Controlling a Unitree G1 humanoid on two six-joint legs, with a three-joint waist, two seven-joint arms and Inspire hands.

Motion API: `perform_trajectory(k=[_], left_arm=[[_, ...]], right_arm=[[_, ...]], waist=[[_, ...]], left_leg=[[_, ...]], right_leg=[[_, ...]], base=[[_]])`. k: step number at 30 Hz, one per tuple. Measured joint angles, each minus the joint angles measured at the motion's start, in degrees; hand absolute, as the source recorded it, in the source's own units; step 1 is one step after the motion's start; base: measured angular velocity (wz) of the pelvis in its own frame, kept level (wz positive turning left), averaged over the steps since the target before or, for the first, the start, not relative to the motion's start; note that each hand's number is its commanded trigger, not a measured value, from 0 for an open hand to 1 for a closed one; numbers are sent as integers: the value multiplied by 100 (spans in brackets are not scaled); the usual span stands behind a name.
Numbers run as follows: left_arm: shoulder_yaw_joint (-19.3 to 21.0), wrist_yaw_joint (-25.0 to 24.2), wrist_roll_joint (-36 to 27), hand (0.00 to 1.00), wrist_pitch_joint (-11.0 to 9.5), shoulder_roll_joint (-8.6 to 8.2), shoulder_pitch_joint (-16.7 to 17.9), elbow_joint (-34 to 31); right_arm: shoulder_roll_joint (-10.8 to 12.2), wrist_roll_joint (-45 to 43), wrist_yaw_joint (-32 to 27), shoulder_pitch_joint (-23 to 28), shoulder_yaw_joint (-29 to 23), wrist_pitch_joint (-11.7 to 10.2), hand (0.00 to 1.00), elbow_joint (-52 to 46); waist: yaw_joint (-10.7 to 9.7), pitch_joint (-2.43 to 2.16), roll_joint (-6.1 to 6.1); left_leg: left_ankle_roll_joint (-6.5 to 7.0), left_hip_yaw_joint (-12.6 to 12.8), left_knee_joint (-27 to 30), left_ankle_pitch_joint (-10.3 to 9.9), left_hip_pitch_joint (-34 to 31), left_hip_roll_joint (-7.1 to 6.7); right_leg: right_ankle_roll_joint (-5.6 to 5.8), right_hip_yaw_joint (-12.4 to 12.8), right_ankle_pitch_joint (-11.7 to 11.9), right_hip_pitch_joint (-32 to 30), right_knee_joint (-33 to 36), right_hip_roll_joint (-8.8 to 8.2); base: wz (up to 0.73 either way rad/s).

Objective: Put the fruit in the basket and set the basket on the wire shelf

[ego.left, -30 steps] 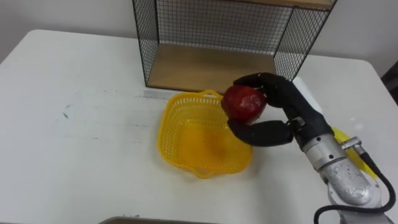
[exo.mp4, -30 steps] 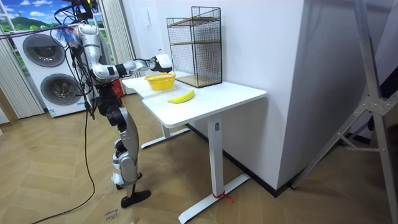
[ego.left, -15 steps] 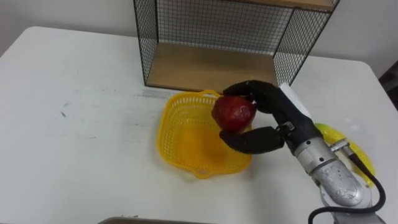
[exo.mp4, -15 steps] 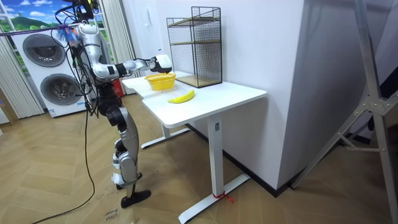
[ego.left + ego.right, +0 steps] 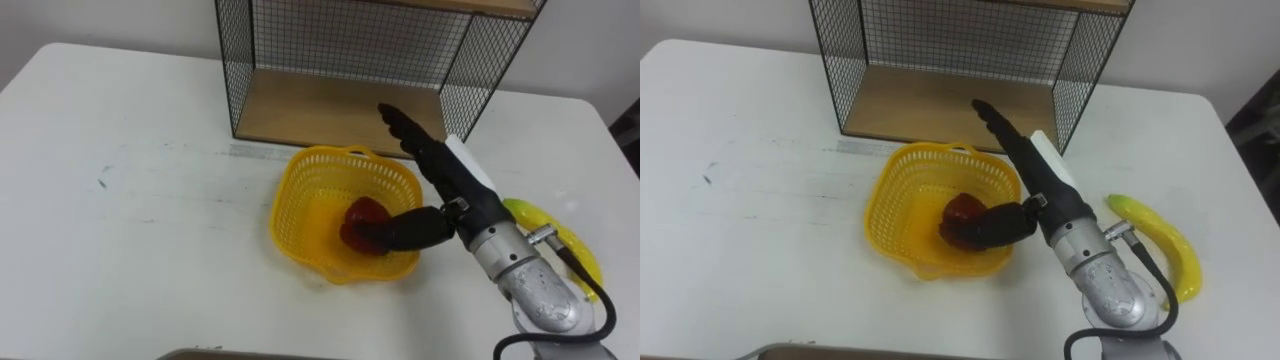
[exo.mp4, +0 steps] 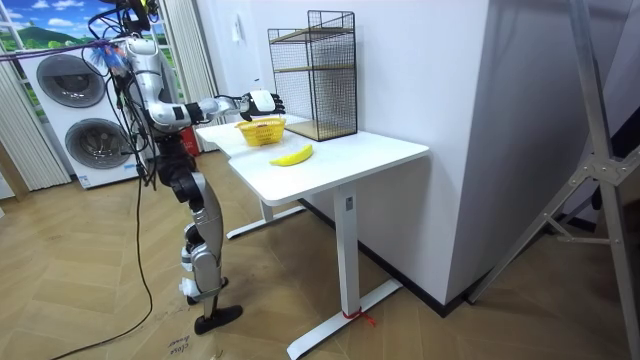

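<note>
Left eye view | red apple [image 5: 364,212] dark, round | inside yellow basket [image 5: 289,214]

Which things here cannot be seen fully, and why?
Red fruit: left eye view, the right hand's thumb covers its lower part.
Banana: left eye view, the wrist hides its middle.
Wire shelf: eye views, top cut off by the upper edge.
Basket: room view, contents too small to see.

This looks like a household laundry corner. Two front-loading washing machines [image 6: 85,115] are stacked beside a window [image 6: 40,25] hung with vertical blinds [image 6: 190,50]. The floor [image 6: 300,300] is wood plank. A white bench [image 6: 350,155] against a plain wall [image 6: 430,80] carries a wire shelf [image 6: 315,75].
</note>
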Motion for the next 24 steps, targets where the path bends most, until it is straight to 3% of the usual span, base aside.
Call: perform_trajectory(k=[18,24], left_arm=[[2,2,-13,0,0,0,15,23],[11,1,-90,0,-5,-26,-2,162]], right_arm=[[2,22,-174,5,-5,0,0,123],[14,43,-494,-1,-89,-15,0,113]], waist=[[-13,-5,6],[-31,-33,35]], left_leg=[[0,9,2,1,19,-1],[0,30,10,1,26,-4]], right_leg=[[0,1,0,11,0,-1],[0,10,0,19,1,-1]], base=[[0],[0]])
